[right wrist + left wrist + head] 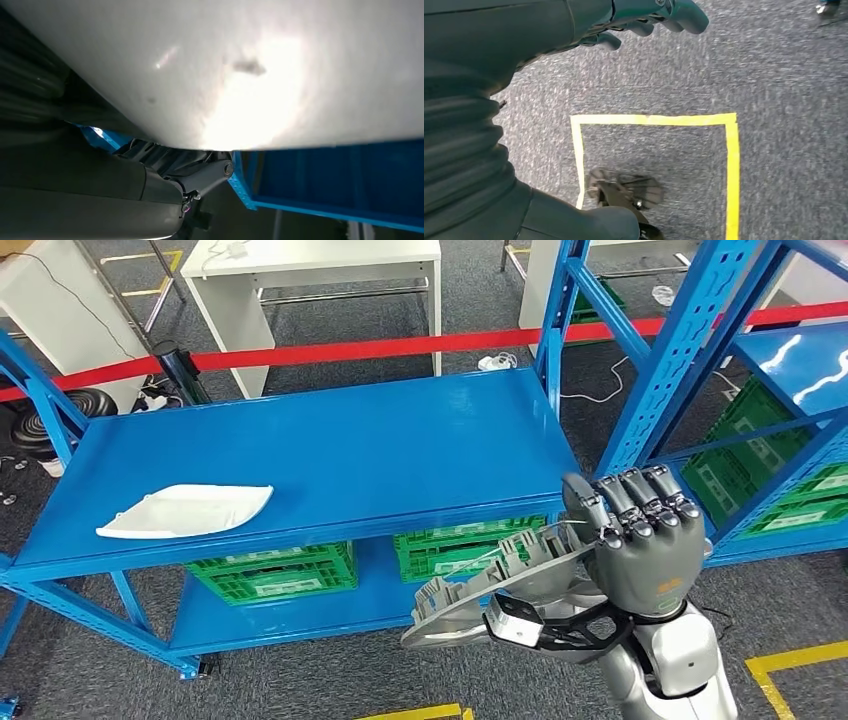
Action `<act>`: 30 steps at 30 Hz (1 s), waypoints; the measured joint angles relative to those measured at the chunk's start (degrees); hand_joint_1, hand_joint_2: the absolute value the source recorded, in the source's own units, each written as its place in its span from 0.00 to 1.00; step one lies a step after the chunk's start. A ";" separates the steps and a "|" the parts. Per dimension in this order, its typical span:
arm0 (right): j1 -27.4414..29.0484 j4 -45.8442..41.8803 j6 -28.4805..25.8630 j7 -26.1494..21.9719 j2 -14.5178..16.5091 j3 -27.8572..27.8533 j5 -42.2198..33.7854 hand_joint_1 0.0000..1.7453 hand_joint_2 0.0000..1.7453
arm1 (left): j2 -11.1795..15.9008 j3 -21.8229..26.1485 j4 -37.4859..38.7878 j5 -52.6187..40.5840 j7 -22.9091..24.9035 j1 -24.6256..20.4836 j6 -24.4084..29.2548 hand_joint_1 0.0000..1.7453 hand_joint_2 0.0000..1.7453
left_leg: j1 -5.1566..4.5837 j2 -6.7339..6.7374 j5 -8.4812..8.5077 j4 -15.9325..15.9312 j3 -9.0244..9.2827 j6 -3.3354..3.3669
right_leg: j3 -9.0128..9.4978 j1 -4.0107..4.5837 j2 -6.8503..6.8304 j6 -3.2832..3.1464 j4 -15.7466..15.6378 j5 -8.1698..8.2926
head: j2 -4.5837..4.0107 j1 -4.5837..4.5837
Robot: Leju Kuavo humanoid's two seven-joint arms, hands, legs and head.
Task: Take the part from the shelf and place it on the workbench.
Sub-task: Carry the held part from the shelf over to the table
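A ribbed grey moulded part (490, 585) is held at one end by the right hand (640, 540), fingers curled over its rim, just off the front right corner of the blue shelf (400, 450). The part is judged stiff, light and smooth-skinned, so an edge grip is advised. The left hand (644, 20) is seen loosely curled, holding nothing, above the floor.

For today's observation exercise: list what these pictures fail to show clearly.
- Right wrist view: the grey part blocks the scene and hides the fingers.
- Head view: right hand covers the part's gripped end.
- Left wrist view: left hand cut off by the edge.
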 joint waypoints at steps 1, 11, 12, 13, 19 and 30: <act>0.01 0.02 0.00 0.96 -0.11 0.33 0.00 1.00 1.00 | 0.02 0.06 -0.01 0.00 0.07 0.00 -0.13 0.00 1.00 | -0.01 0.00 -0.84 2.26 -0.40 0.03 | -0.54 0.14 -0.04 -0.07 0.02 0.42 | 0.00 0.01; 1.15 -0.01 -0.02 1.99 -1.68 2.64 -4.36 1.00 1.00 | 0.27 0.51 -0.03 -0.33 0.34 -0.28 -0.57 0.00 1.00 | -0.88 0.16 5.44 -14.08 9.60 2.91 | -3.24 0.40 -0.10 2.38 -0.38 4.06 | 0.00 -0.23; 1.45 -0.01 -0.02 1.79 -1.68 2.64 -4.27 1.00 1.00 | 0.27 0.53 -0.02 -0.49 0.37 -0.23 -0.60 0.00 1.00 | -0.75 0.28 6.14 -14.31 9.11 3.39 | -3.67 0.39 -0.05 2.62 0.67 2.54 | 0.00 -0.22; 1.73 -0.01 -0.02 1.68 -1.69 2.64 -4.04 1.00 1.00 | 0.26 0.54 -0.02 -0.66 0.41 -0.20 -0.65 0.00 1.00 | -0.67 0.40 6.85 -14.43 8.54 3.75 | -4.36 0.33 0.00 2.77 2.79 0.08 | 0.00 -0.17; 2.76 0.01 0.00 1.59 -1.68 2.66 -3.30 1.00 1.00 | 0.27 0.54 -0.01 -1.14 0.73 0.32 -0.87 0.00 1.00 | -0.89 0.70 10.29 -13.12 3.10 3.85 | -2.28 0.35 -0.01 3.03 11.64 -4.50 | 0.00 -0.14; 5.18 -0.24 -0.03 3.41 -1.68 2.66 -2.61 1.00 1.00 | 0.32 0.30 0.02 -2.87 0.77 0.70 -1.25 0.00 1.00 | -0.57 0.41 3.17 -3.58 -2.06 0.50 | 2.71 0.59 -0.46 -0.26 -1.70 -0.90 | 0.00 -0.25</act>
